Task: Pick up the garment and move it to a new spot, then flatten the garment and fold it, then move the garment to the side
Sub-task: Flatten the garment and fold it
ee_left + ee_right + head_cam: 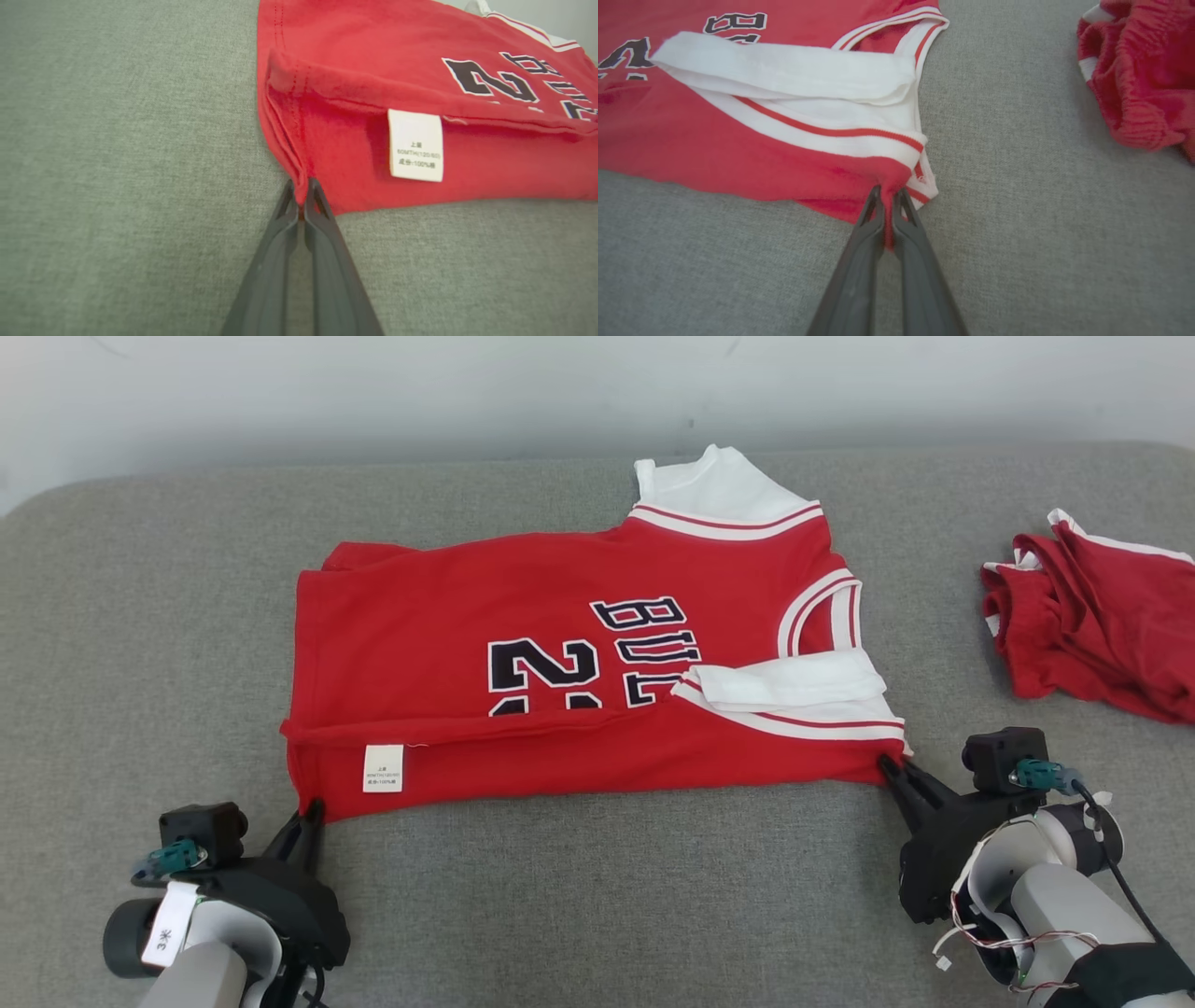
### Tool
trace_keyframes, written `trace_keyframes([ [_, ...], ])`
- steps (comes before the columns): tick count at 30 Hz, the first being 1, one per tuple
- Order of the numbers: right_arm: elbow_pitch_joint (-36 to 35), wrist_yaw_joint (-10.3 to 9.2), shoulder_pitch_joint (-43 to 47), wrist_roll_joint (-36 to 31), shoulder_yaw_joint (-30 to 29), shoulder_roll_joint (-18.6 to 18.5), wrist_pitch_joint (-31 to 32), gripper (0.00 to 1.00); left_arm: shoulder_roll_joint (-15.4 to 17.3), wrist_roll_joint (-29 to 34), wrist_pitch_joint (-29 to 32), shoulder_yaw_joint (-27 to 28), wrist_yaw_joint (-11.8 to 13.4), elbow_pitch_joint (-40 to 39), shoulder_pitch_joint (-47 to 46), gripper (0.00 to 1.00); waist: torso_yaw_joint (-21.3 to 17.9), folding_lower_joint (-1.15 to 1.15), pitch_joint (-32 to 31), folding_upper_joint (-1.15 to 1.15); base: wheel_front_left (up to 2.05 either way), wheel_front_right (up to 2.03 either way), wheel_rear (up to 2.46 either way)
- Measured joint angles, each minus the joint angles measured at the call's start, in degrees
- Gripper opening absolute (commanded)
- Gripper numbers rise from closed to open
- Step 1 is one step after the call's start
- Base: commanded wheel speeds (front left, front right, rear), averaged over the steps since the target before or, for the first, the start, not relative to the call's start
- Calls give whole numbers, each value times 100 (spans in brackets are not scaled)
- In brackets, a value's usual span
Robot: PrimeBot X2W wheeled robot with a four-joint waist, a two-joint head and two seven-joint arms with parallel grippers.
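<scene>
Left gripper (pixel 311 810) is clamped on the hem corner of the red basketball jersey (pixel 560 700), which lies half-folded at the centre of the grey fabric cushion (pixel 597 896). The jersey's white care label (pixel 415 145) reads, perhaps, "60MTH" and "100%"; its chest shows "BUL" and "2". Right gripper (pixel 889 768) pinches its shoulder corner. A crumpled red garment (pixel 1102 616) lies apart on the right. The wall (pixel 373 392) is pale.

Place: plain indoor room here, lab or home unclear.
Surface: grey fabric-covered worktop (pixel 140 663), rounded corners.
Backdrop: plain pale wall (pixel 373 392).
</scene>
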Motion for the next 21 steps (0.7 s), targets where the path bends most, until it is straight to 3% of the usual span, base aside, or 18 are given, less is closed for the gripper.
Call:
trace_keyframes([
  [9,-80,126,129,423,-322,-16,-296,0,-12,-69,-125,42,-47,104,105,0,28,0,-316,0,0,0,0],
  [21,-594,221,1458,770,-506,-274,-486,0,-12,-148,-130,-66,-99,55,987,0,35,-1,-947,0,0,0,0],
])
